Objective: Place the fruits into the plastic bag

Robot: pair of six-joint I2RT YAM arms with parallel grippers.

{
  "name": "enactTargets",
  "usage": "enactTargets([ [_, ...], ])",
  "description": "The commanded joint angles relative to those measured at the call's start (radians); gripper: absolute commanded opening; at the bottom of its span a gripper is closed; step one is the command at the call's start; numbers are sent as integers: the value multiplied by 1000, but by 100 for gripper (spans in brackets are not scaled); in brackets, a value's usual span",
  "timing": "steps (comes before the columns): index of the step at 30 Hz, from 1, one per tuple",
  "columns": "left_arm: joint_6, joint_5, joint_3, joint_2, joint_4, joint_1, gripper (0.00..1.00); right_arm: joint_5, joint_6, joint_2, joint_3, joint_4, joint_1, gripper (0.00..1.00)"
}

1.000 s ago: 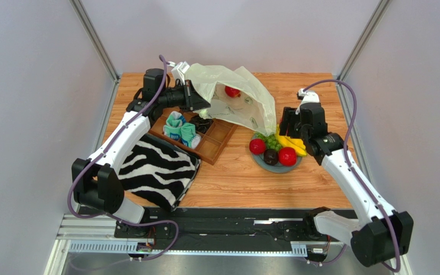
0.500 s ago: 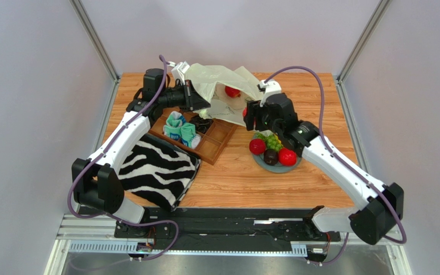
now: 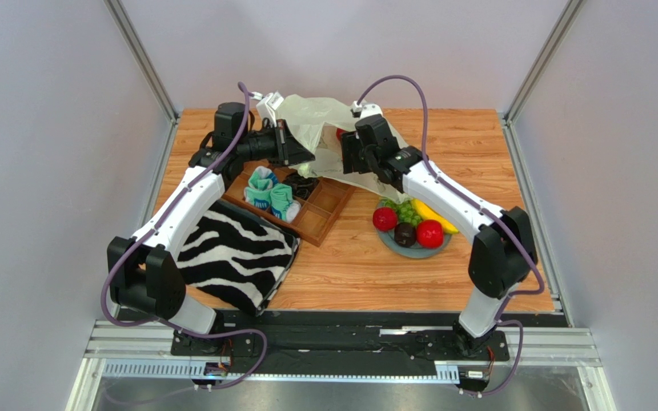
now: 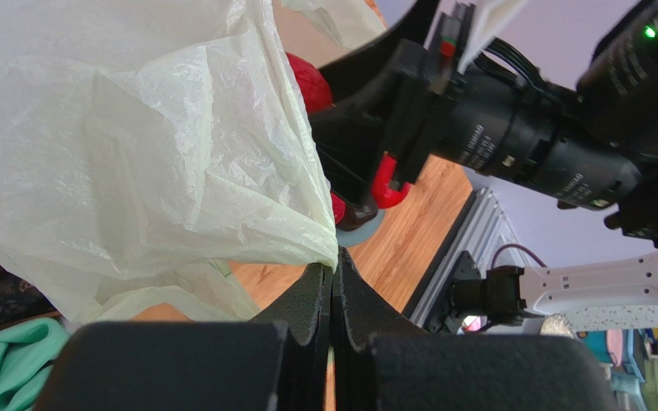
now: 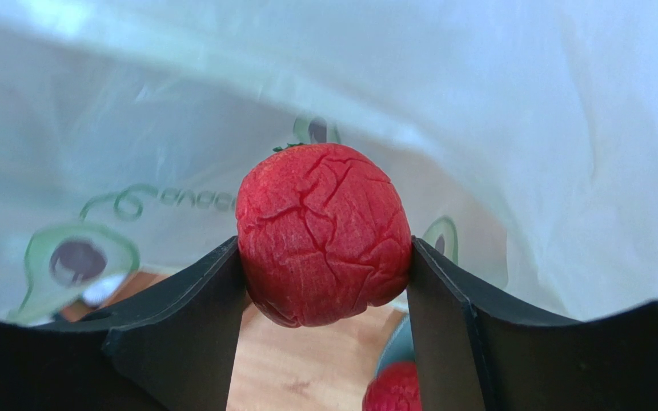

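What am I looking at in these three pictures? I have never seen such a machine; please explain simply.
Two robot arms are mounted on a metal frame at the edge of a wooden table. The wide picture is taken from above and behind them; the other two come from a camera on each wrist. The left hand pinches the edge of a thin bag, holding it up. The right hand grips a red fruit at the bag's mouth. On the table lie a plate with more fruits, a wooden tray with socks, and a striped cloth.
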Motion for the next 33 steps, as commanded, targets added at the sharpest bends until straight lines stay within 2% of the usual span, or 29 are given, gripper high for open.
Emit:
enactTargets([
  [1,4,23,39,-1,12,6,0,97,-2,97,113,20,-22,40],
  [4,1,25,39,0,12,6,0,166,13,156,142,59,-23,40],
  [10,2,25,39,5,14,6,0,146,76,246,162,142,-22,41],
  [17,-1,30,39,11,14,6,0,170,94,320,225,114,-22,45],
  [20,-1,28,39,9,14,6,0,172,94,335,234,111,-22,56],
  [21,-1,29,39,9,14,6,0,170,99,341,237,103,-23,66],
  [24,-1,28,39,12,14,6,0,169,103,351,246,97,-23,78],
  [29,-2,30,39,11,14,6,0,163,102,366,268,83,-22,85],
  [33,-1,29,39,9,14,6,0,163,100,366,269,82,-23,86],
])
